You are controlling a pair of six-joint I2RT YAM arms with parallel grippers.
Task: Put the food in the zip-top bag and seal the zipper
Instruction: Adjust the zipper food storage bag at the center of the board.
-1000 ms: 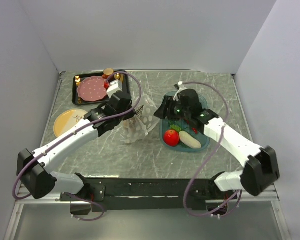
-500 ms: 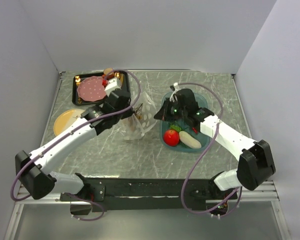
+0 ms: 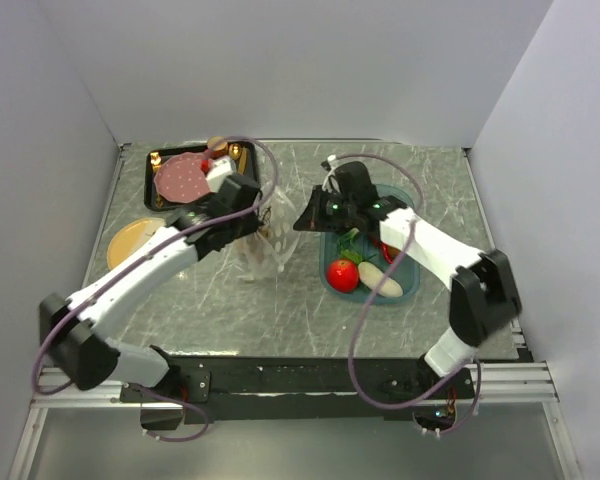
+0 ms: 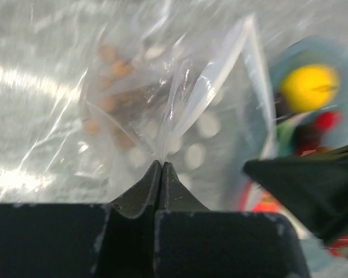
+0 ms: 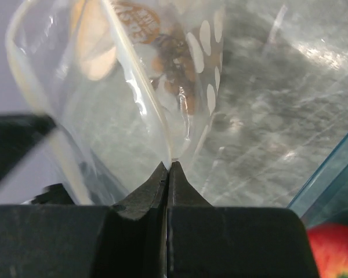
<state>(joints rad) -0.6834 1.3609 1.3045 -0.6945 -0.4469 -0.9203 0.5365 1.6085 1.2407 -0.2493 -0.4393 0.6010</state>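
The zip-top bag (image 3: 272,248) stands in the middle of the table, held from both sides. My left gripper (image 4: 161,164) is shut on a fold of the bag's film (image 4: 180,110). My right gripper (image 5: 168,165) is shut on the opposite edge of the bag (image 5: 133,98). Brown shapes are printed on the bag's film. The whitish zipper (image 4: 258,75) runs along the raised mouth edge. In the teal tray (image 3: 412,285) lie a red apple (image 3: 342,274), a white oblong piece (image 3: 380,279), green leaves (image 3: 348,250) and a yellow fruit (image 4: 309,87).
A black tray (image 3: 248,170) at the back left holds a pink dotted plate (image 3: 183,178) and a small brown cup (image 3: 217,145). A yellow plate (image 3: 132,243) lies to the left. Grey walls close in the table on three sides.
My right gripper has moved left from over the teal tray to the bag and shut on its edge. The left gripper kept its hold and shifted slightly left.
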